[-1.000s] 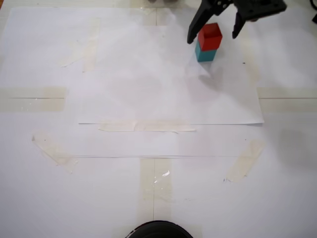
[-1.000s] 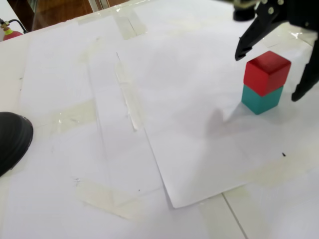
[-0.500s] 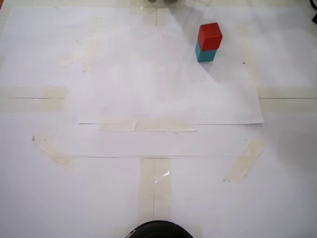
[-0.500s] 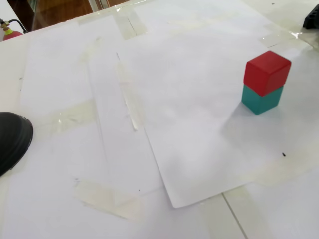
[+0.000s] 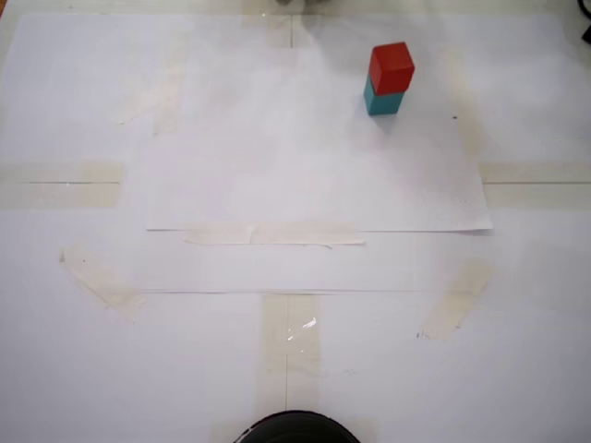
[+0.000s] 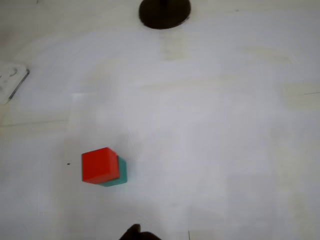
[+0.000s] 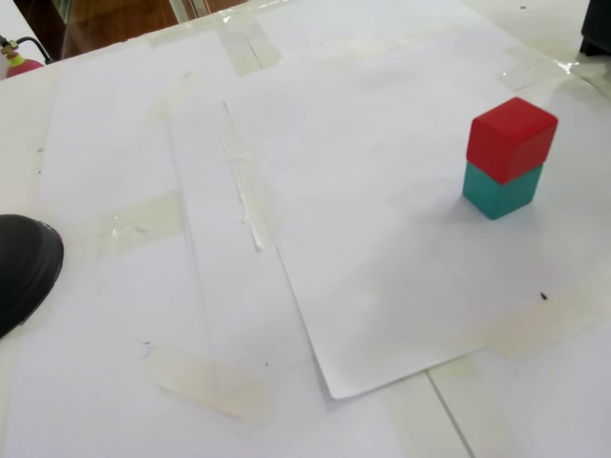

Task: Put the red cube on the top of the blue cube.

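Cubes stacked: red cube (image 5: 391,66) sits on blue cube (image 5: 382,100), well clear of the gripper, whose opening cannot be judged.

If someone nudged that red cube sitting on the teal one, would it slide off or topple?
The red cube looks rigid and flat-faced, so it probably wouldn't roll. Its smooth matte faces suggest it would slide across the blue cube rather than tip. In the wrist view it sits slightly offset, so a push toward the overhang might drop it sooner.
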`<act>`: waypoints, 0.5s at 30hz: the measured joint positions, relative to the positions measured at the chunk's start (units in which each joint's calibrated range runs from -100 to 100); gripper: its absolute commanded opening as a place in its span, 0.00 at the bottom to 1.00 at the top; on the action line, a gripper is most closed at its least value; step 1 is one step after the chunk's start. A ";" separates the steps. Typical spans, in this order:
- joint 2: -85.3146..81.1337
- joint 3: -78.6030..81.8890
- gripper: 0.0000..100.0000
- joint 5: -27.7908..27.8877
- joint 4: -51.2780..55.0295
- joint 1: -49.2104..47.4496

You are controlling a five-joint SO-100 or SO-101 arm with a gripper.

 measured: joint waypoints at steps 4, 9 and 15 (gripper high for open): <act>-10.15 13.38 0.00 0.10 -2.20 1.68; -15.53 24.40 0.00 0.44 -3.58 2.05; -16.14 35.07 0.00 0.39 -8.38 2.05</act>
